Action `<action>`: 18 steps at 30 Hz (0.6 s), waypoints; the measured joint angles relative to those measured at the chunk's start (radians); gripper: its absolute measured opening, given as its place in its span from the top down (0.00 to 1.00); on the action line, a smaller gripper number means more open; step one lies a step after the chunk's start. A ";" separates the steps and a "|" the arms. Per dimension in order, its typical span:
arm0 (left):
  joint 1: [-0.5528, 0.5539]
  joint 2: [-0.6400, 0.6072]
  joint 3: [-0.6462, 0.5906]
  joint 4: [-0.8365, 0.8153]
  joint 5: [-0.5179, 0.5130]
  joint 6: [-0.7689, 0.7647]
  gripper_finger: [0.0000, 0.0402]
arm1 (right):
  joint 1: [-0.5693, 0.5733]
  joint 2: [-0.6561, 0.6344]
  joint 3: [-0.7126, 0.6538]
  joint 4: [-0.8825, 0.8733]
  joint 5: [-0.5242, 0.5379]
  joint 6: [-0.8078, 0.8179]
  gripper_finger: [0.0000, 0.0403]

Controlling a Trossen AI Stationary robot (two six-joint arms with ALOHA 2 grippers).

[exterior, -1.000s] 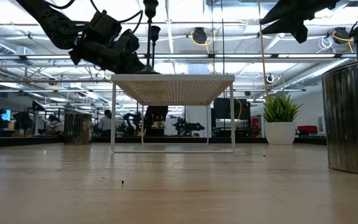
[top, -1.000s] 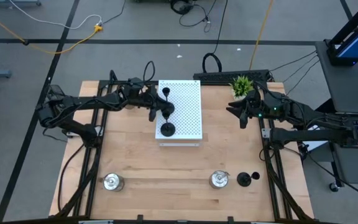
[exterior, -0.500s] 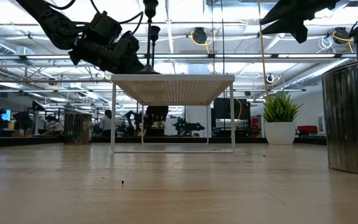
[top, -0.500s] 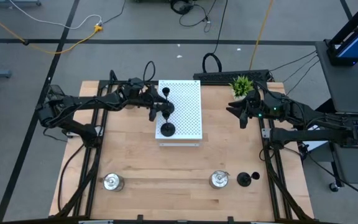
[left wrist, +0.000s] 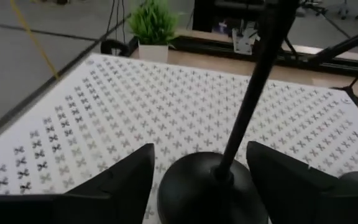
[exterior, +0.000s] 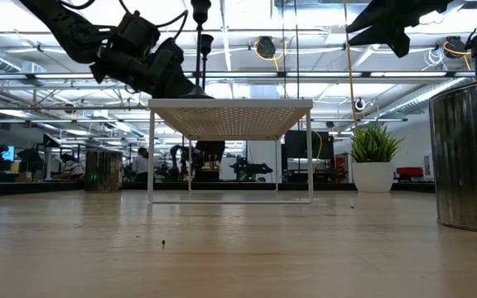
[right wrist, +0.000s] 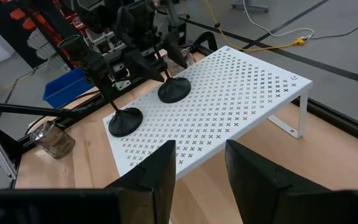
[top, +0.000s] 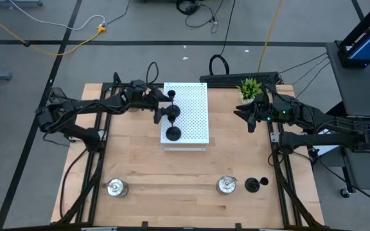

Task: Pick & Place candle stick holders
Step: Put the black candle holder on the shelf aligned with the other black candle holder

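Observation:
Two black candle stick holders stand upright by their round bases on the white perforated board [top: 188, 115]: one farther back [right wrist: 173, 90] and one nearer the table's front [right wrist: 124, 121]. My left gripper [left wrist: 201, 149] is open at the board's left edge. Its fingers stand on either side of the farther holder's base [left wrist: 213, 190], and its stem [left wrist: 247, 99] rises between them. My right gripper [right wrist: 201, 165] hangs open and empty above the table's right side [top: 249, 117]. A third black holder [top: 252, 185] and two silver ones [top: 226, 185] [top: 115, 187] stand near the front edge.
A small green potted plant [top: 250, 88] stands at the back right beside the board. The board is raised on legs [exterior: 151, 157] above the wooden table. Bare tabletop lies between the board and the holders at the front.
My left gripper has opened and let go of the farther black holder's base. The holder stays upright where it was on the board. The arm has hardly shifted. My right arm has kept still.

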 joint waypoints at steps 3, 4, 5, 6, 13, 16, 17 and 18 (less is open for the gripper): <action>0.000 -0.033 -0.001 -0.038 -0.019 0.023 0.29 | 0.000 0.000 0.000 0.000 0.000 -0.001 0.68; 0.000 -0.047 0.000 -0.063 -0.026 0.028 0.28 | 0.000 0.000 0.000 0.000 0.000 -0.004 0.68; 0.000 -0.060 0.000 -0.088 -0.033 0.034 0.27 | 0.000 0.000 0.000 0.000 0.000 -0.004 0.68; 0.000 -0.072 0.000 -0.108 -0.047 0.039 0.26 | 0.000 0.000 0.000 0.000 0.000 -0.004 0.68; 0.000 -0.199 0.000 -0.273 -0.161 0.083 0.24 | 0.000 0.000 0.000 0.000 0.000 -0.016 0.68; 0.000 -0.267 0.000 -0.335 -0.197 0.066 0.24 | 0.000 0.000 0.000 0.000 0.000 -0.019 0.68; 0.000 -0.292 0.000 -0.349 -0.204 0.056 0.25 | 0.000 0.000 0.000 0.000 0.000 -0.021 0.68; 0.000 -0.316 0.000 -0.365 -0.207 0.041 0.25 | 0.000 0.000 0.000 0.000 0.000 -0.023 0.68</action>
